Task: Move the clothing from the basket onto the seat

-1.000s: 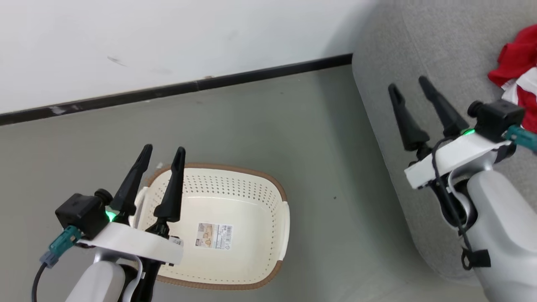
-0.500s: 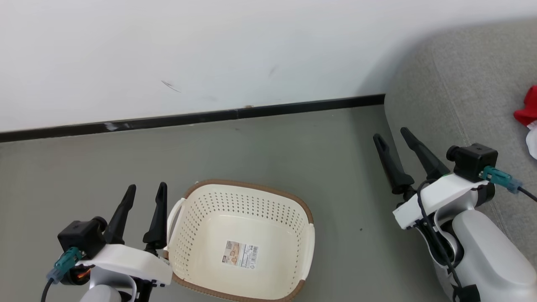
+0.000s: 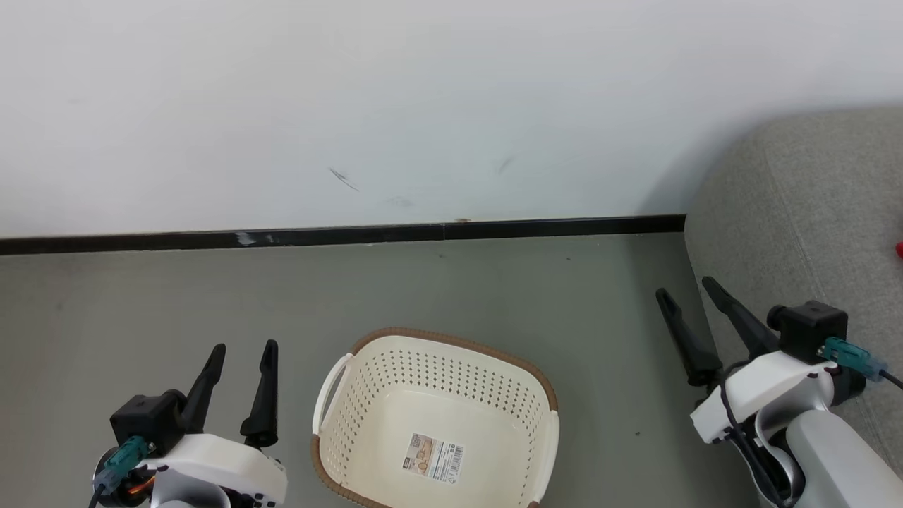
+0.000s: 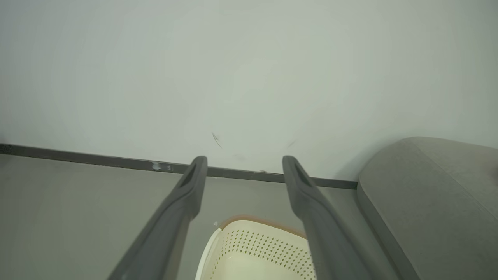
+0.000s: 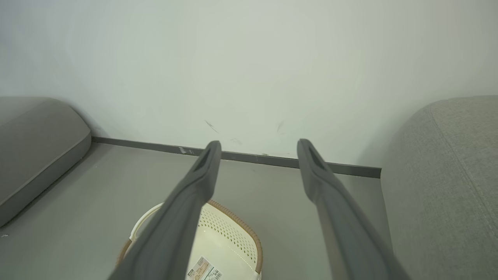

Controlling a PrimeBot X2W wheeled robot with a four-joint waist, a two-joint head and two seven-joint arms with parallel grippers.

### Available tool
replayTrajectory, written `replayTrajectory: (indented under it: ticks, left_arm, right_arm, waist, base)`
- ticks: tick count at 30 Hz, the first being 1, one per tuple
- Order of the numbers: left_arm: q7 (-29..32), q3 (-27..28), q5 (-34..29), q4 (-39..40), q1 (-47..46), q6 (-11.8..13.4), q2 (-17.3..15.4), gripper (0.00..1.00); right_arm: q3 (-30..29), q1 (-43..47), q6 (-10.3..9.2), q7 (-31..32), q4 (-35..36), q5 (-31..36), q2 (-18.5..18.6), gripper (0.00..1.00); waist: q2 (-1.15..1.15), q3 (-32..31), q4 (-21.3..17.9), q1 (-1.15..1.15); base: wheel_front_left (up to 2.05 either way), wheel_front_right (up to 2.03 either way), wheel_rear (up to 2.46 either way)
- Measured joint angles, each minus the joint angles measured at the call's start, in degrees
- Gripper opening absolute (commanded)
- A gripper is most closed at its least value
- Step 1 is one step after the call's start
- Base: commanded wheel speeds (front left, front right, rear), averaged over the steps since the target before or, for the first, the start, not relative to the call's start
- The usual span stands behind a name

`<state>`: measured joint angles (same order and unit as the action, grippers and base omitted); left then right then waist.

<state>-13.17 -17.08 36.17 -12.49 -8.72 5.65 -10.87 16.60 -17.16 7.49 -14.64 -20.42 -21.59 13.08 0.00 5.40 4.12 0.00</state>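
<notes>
- Over the last second the head camera had lifted and swung off the sofa (image 3: 790, 212), so more wall (image 3: 423, 106) filled the frame. The left gripper (image 3: 244, 348), earlier hanging over the laundry basket (image 3: 458, 343), had come back to stand beside its left handle, apart from it. The right gripper (image 3: 684, 288) had drawn back from above the sofa's top to its front edge.
- Both grippers had their fingers spread wide with nothing between them, as both wrist views confirmed.
- The basket sat on the grey floor (image 3: 211, 296) near the baseboard (image 3: 423, 231). Its bottom was bare apart from a printed label (image 3: 433, 457).
- Of the clothing (image 3: 900, 249), a red sliver showed at the right edge of the head view, lying on the sofa and well apart from the basket.
- Judged from this, the move looked unfinished, with a garment left to lift.
- When it came to be lifted, the fabric would probably be light, limp and prone to sagging and trailing. A pinch on a raised, bunched fold or on the thicker white hem band would likely hold better than one on a flat single layer, which could slip from the narrow fingertips.
</notes>
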Motion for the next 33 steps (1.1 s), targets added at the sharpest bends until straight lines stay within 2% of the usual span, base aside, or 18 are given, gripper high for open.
replayTrajectory:
  ticks: [8,17,33]
  left_arm:
    - [-0.1,-0.1,-0.4,-2.4,0.2,0.0,0.0,1.0]
    - [-0.6,0.0,-0.6,-4.4,1.0,-0.3,0.1,1.0]
    - [-0.6,0.5,-0.6,-5.9,2.0,-1.4,0.2,1.0]
  right_arm:
    - [-4.2,4.3,0.0,0.0,0.4,0.5,-0.8,1.0]
    - [-5.8,7.9,0.0,0.0,1.5,1.6,-2.0,1.0]
    - [-7.8,11.3,0.0,0.0,3.8,3.5,-3.6,1.0]
  waist:
    - [0.0,-2.7,1.8,0.0]
    - [0.0,-5.1,2.6,0.0]
    - [0.0,-5.8,0.3,0.0]
  base:
    - [0.0,0.0,0.0]
    - [0.0,0.0,0.0]
    - [0.0,0.0,0.0]
